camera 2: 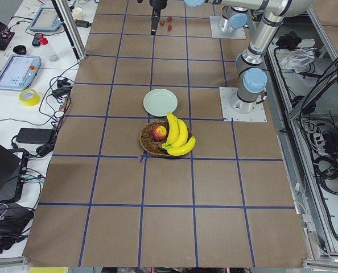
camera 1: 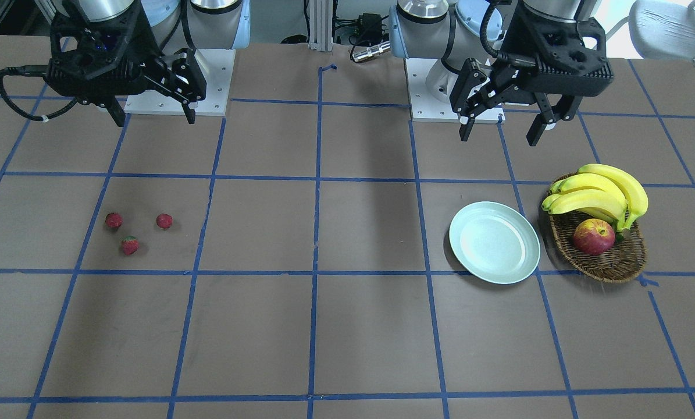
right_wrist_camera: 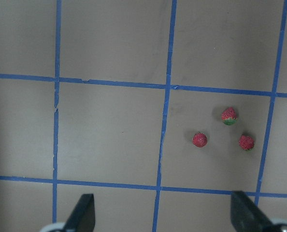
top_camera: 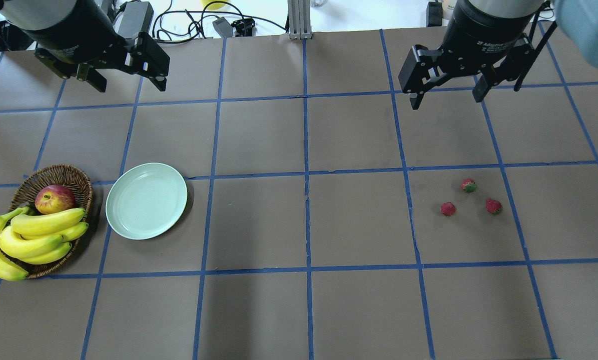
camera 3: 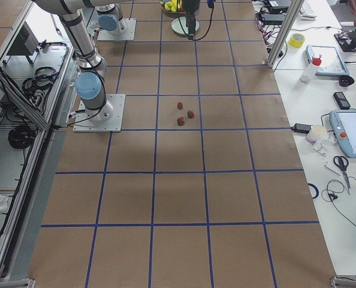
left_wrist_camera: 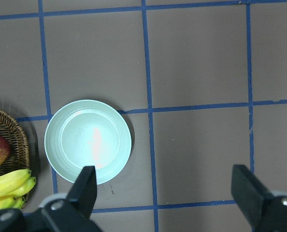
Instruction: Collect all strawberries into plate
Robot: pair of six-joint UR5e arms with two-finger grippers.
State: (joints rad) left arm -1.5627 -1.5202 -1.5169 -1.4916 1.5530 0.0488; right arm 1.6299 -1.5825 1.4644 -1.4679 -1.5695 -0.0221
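Observation:
Three small red strawberries [camera 1: 129, 245] [top_camera: 469, 186] [right_wrist_camera: 199, 139] lie close together on the brown table on my right side. The pale mint-green plate [camera 1: 494, 242] [top_camera: 146, 200] [left_wrist_camera: 88, 141] sits empty on my left side, next to a wicker basket. My right gripper [top_camera: 446, 102] [camera 1: 156, 121] is open and empty, held high above the table behind the strawberries. My left gripper [top_camera: 131, 89] [camera 1: 498, 138] is open and empty, held high behind the plate. Both wrist views show the fingers spread wide.
A brown wicker basket [camera 1: 609, 262] [top_camera: 58, 175] with a bunch of bananas [camera 1: 603, 195] and a red-yellow apple [camera 1: 593, 237] sits close to the plate's outer side. Blue tape lines grid the table. The robot bases stand at the back edge.

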